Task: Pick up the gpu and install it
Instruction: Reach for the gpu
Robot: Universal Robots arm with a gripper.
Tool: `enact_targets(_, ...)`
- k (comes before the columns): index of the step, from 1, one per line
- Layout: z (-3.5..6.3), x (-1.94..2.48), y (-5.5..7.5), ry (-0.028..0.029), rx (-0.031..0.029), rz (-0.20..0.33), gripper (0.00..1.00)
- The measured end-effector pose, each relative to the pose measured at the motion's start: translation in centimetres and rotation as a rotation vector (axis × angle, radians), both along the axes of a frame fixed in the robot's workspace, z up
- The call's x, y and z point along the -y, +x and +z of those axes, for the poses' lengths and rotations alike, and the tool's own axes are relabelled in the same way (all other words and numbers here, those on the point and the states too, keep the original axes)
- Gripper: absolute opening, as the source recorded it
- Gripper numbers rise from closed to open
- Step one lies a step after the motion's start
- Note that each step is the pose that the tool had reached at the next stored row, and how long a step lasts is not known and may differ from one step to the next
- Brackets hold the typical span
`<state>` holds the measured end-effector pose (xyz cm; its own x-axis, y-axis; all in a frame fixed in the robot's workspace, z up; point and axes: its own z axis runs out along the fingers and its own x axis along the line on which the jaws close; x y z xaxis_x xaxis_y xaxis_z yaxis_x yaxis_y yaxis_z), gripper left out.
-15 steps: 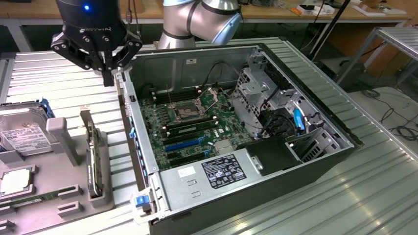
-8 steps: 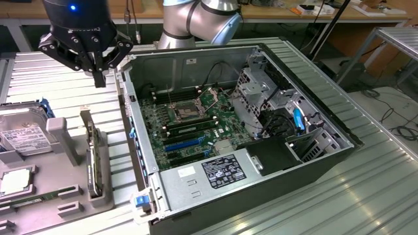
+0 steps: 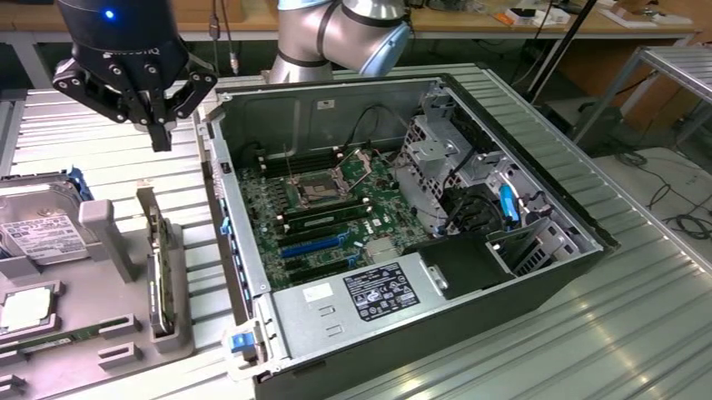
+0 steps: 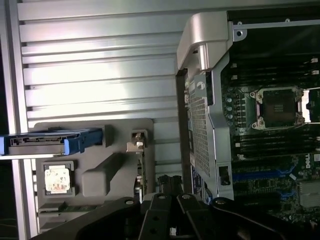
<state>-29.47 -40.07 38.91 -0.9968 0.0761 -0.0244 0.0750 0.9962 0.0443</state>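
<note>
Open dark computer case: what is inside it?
A green motherboard with a square processor socket and blue expansion slots, a silver metal drive cage, a black plastic shroud and a grey labelled power supply. The board beneath the cage and shroud is covered.

I see the gpu standing on its long edge, upright in a slot of the gray holder on the table. It runs along the holder's edge on the exterior view's right. It reads as a slim dark slab seen edge-on, with a silvery metal edge. Nothing is touching it.
</note>
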Motion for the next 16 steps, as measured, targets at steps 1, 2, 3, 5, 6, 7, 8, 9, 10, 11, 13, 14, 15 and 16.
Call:
enact_targets(1,0.0,0.01,0.0,0.0,0.0,0.0,0.11)
enact_targets(2,0.0,0.01,0.0,0.0,0.0,0.0,0.11)
enact_targets(3,0.0,0.02,0.0,0.0,0.0001,0.0,0.11)
enact_targets(5,-0.04,0.12,-0.1,0.0,0.0001,0.0,0.11)
enact_targets(6,-0.08,0.22,-0.1,0.0,0.0001,0.0,0.11)
enact_targets(7,-0.11,0.28,-0.1,0.0001,0.0001,0.0,0.11)
enact_targets(8,-0.17,0.4,-0.2,0.0001,0.0001,0.0,0.11)
enact_targets(9,-0.22,0.49,-0.3,0.0001,0.0001,0.0,0.11)
enact_targets(10,-0.28,0.62,-0.4,0.0001,0.0001,0.0,0.11)
enact_targets(11,-0.35,0.74,-0.5,0.0001,0.0001,0.0,0.11)
enact_targets(13,-0.47,1.02,-0.7,0.0,0.0,0.0,0.11)
enact_targets(14,-0.5,1.08,-0.7,0.0001,0.0,0.0,0.11)
enact_targets(15,-0.54,1.18,-0.8,0.0001,0.0001,0.0,0.11)
enact_targets(16,-0.56,1.25,-0.8,0.0001,0.0001,0.0,0.11)
